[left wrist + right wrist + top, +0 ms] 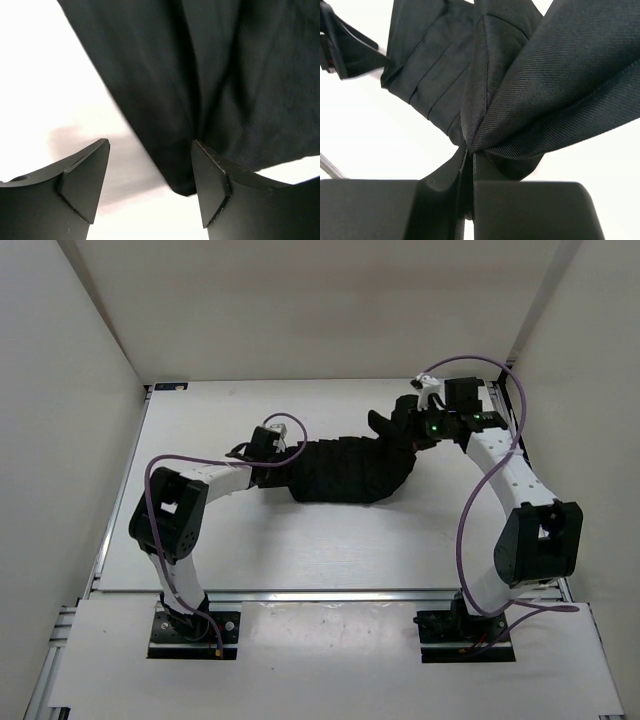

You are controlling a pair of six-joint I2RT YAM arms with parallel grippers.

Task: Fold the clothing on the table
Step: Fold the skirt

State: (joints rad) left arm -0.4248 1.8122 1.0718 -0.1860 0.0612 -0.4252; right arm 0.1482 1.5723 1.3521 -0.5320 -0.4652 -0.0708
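Firmly, right hand (pixel 468 162) pinches the clothing (pixel 345 470) (pleated, black); left hand (pixel 150 147) gapes.

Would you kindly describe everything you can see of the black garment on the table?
The clothing is one black, finely woven garment with parallel pleats, bunched into a long crumpled band across the white table, not yet folded. The right gripper is shut on a gathered fold at its right end. The open left gripper straddles its left edge without gripping.
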